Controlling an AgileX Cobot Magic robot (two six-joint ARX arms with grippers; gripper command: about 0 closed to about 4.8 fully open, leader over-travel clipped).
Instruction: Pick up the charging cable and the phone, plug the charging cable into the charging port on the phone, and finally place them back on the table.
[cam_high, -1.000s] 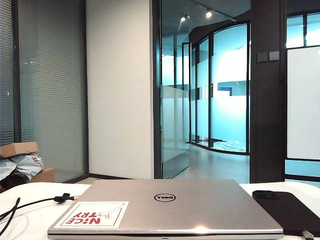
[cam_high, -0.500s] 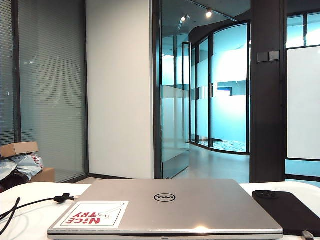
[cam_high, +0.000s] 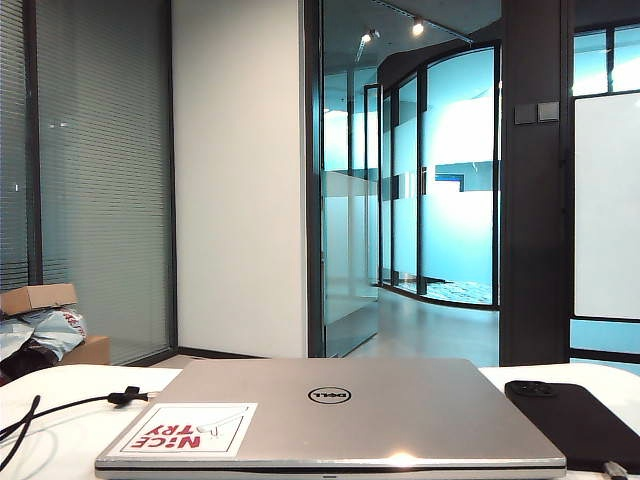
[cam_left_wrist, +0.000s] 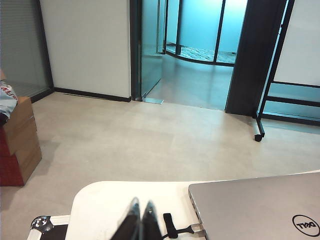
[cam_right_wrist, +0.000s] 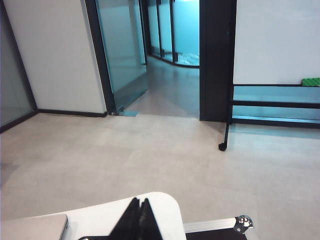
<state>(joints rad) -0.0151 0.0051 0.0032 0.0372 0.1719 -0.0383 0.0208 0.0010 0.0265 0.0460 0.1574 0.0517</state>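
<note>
both grippers closed on nothing, left gripper (cam_left_wrist: 139, 220) over the table (cam_left_wrist: 110, 202) by the charging cable (cam_high: 60, 408), right gripper (cam_right_wrist: 138, 220) near the phone (cam_high: 575, 420).

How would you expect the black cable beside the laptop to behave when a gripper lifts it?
The cable lies in loose curves on the table, so it would probably droop and trail. It looks thin, so likely light. Its tie strap might snag. The left gripper and right gripper are shut and empty.
</note>
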